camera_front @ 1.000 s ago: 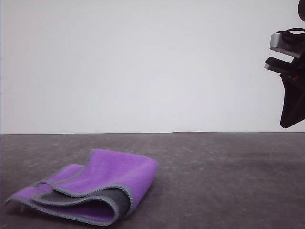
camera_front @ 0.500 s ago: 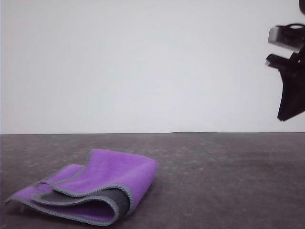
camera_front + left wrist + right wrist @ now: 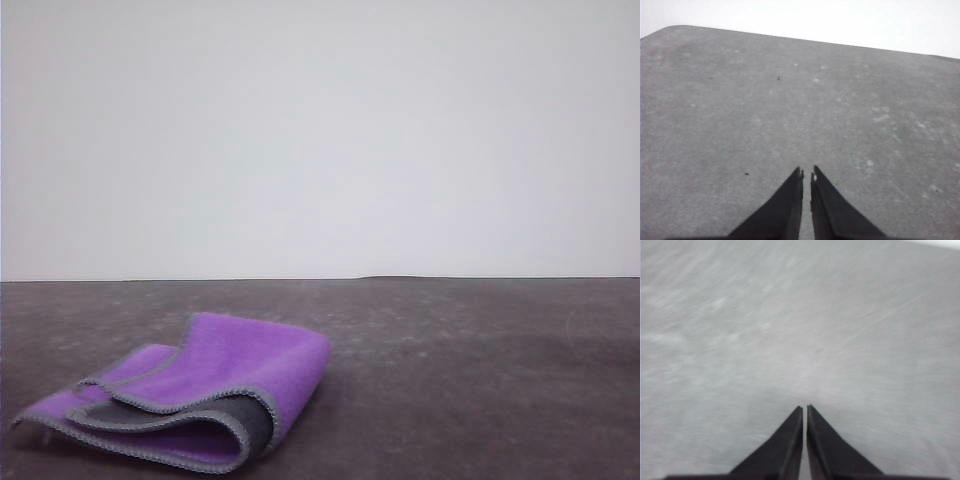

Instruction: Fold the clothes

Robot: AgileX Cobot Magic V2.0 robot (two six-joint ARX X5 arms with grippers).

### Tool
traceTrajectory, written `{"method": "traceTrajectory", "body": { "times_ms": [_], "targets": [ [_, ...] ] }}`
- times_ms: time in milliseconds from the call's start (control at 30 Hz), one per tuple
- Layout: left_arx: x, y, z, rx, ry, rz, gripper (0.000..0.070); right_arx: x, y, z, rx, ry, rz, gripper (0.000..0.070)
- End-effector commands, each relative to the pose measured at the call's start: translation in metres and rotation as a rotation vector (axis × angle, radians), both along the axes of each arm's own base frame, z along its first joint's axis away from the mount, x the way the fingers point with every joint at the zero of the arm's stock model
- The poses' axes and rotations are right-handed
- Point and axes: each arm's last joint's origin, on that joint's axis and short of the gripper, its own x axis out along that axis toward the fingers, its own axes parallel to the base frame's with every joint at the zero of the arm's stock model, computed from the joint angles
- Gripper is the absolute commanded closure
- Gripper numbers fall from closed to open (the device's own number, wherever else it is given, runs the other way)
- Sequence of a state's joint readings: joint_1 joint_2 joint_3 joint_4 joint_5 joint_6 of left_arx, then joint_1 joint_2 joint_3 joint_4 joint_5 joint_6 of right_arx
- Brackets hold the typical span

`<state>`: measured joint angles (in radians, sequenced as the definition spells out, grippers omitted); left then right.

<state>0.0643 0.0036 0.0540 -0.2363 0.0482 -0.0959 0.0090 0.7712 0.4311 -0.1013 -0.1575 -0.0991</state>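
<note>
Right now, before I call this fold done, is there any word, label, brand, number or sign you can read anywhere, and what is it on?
None: no readable text in any view.
Folded purple and dark grey fleece cloth: no tag, label or print visible, only light grey stitched edging.
Dark grey table: pale specks, no markings.
Left gripper and right gripper: plain black, unmarked.

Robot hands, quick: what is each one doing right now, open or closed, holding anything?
Left hand: closed, holding nothing.
Right hand: closed, holding nothing.
</note>
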Motion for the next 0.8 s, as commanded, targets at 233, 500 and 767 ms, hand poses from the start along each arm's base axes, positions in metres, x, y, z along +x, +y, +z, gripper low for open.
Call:
{"method": "traceTrajectory", "body": {
  "times_ms": [233, 500, 767],
  "targets": [
    [0.001, 0.0, -0.007, -0.001, 0.026, 0.006, 0.0683, -0.05, -0.003, -0.031, -0.031, -0.214, -0.079, 0.0693],
    [0.001, 0.0, -0.007, 0.0, 0.026, 0.006, 0.0683, -0.067, -0.008, -0.051, -0.048, -0.247, -0.199, 0.0693],
    [0.001, 0.0, -0.007, -0.001, 0.026, 0.006, 0.0683, -0.072, -0.008, -0.073, -0.046, -0.243, -0.206, 0.0693]
  ]
}}
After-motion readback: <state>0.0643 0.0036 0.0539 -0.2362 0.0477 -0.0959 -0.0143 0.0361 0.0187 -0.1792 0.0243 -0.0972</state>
